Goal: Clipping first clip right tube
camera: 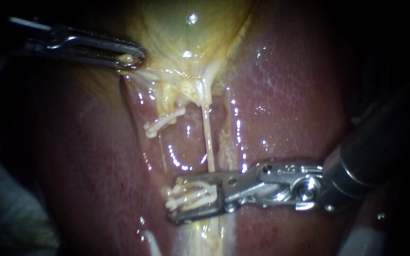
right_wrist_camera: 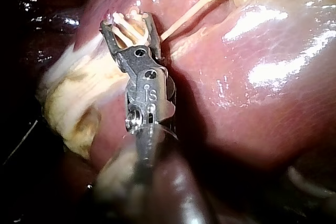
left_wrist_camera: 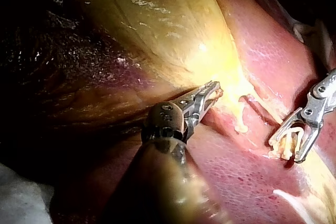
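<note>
1. Running down from the gallbladder (camera: 186, 28) across the glistening liver (camera: 290, 109), the right tube (camera: 208, 137) is a thin, pale, taut strand. Its lower end meets the upper jaw of the right instrument (camera: 174, 200).
2. A closed whitish clip lies slanted just beside it, across the stump of the left tube, with a knobby end.
3. The right instrument's jaws stand partly apart and carry a white clip (camera: 193, 194) between them, both jaws touching its legs. The clip is open.
4. Whether the right tube lies inside the clip's legs cannot be told. The endoscope view shows it vanishing at the jaw's back, and the right wrist view shows it arriving at the jaw's side.
5. The right instrument's shaft comes in from the right and lies low and nearly level over the liver, jaws pointing toward the left.
6. The left instrument (camera: 136, 58) reaches in from the upper left. Its jaws are closed on the gallbladder's yellowish lower edge, with a small bead of tissue pinched at the tips, well apart from the clip.
</note>
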Available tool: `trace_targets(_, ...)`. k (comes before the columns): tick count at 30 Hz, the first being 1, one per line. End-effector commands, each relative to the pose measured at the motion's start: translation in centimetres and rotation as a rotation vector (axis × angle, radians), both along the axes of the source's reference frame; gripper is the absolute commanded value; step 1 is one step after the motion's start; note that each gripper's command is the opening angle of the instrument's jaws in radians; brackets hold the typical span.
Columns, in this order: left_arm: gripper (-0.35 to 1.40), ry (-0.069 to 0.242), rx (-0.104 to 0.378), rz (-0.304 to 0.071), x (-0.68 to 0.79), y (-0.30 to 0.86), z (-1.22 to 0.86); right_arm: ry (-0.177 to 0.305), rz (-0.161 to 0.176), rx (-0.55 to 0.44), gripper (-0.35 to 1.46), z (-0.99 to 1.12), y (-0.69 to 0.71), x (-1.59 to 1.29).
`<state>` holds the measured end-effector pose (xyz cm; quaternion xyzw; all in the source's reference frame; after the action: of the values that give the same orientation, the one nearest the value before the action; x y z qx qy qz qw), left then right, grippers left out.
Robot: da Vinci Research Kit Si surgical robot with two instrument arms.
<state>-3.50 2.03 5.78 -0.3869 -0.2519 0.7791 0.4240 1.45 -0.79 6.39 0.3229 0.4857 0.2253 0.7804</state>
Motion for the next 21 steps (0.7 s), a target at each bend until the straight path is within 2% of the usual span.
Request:
trace_targets(1,-0.35,0.000,0.000,0.000,0.00,0.00,0.00,0.001,-0.001,0.001,0.50,-0.03,0.01,0.00)
trace_targets(7,-0.35,0.000,0.000,0.000,0.00,0.00,0.00,0.006,-0.007,0.011,0.50,-0.19,0.03,-0.08)
trace_targets(14,-0.35,0.000,0.000,0.000,0.01,0.00,0.00,0.022,-0.014,0.026,0.50,-0.39,0.09,-0.30)
trace_targets(21,-0.35,0.000,0.000,0.000,0.01,0.00,0.00,0.038,-0.031,0.035,0.50,-0.46,0.10,-0.55)
